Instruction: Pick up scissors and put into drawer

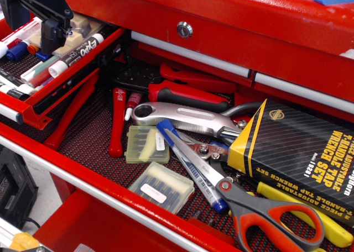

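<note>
Gripper hung at the upper left over the marker tray, dark and half cut off, so we could not tell whether its jaws were released or clenched; nothing showed between them. We found the scissors already lying in the open drawer, handles toward the lower right, blades pointing up-left across the pen. They rested on that clutter rather than the mat, likely because the drawer was crowded. We judged the pick-up still to come, with the arm well apart from them.
</note>
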`<state>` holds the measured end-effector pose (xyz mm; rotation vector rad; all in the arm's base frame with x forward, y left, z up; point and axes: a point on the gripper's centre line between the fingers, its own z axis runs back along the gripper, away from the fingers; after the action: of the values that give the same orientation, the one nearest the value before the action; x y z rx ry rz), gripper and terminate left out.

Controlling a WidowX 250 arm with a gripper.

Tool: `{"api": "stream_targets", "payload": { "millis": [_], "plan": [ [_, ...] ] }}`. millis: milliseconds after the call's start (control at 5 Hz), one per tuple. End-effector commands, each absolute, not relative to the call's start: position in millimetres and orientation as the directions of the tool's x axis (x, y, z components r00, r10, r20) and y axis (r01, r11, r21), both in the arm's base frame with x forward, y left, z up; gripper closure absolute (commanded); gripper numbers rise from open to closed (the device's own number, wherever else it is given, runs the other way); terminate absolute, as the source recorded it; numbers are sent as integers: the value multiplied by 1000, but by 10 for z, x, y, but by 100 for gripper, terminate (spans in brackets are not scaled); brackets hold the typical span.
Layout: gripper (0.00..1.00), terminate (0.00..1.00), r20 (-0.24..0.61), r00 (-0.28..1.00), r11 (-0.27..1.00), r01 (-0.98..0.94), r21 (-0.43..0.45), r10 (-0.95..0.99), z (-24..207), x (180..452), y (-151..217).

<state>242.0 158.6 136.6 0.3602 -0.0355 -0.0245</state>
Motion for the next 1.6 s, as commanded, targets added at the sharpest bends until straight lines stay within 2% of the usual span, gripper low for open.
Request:
{"api": "stream_targets", "payload": {
  "millis": [0, 200, 400, 600, 800, 1000, 1200, 1400],
  "plan": [
    [0, 0, 30, 999, 936, 18, 353, -30, 1366, 2420, 1586],
    [0, 0, 19, 987, 950, -159, 268, 160, 1471, 2327, 1086],
    [0, 0, 59, 935, 913, -355, 201, 350, 1558, 2260, 595],
    [0, 0, 40, 854, 852, -520, 66, 518, 1550, 2246, 116],
    [0, 0, 37, 757, 757, -653, -8, 653, 1462, 2253, -371],
    [0, 0, 59, 652, 655, -754, -51, 756, 1262, 2311, -719],
    [0, 0, 74, 598, 603, -792, -95, 798, 1100, 2302, -879],
    [0, 0, 75, 575, 580, -807, -116, 815, 1020, 2273, -882]
  ]
}}
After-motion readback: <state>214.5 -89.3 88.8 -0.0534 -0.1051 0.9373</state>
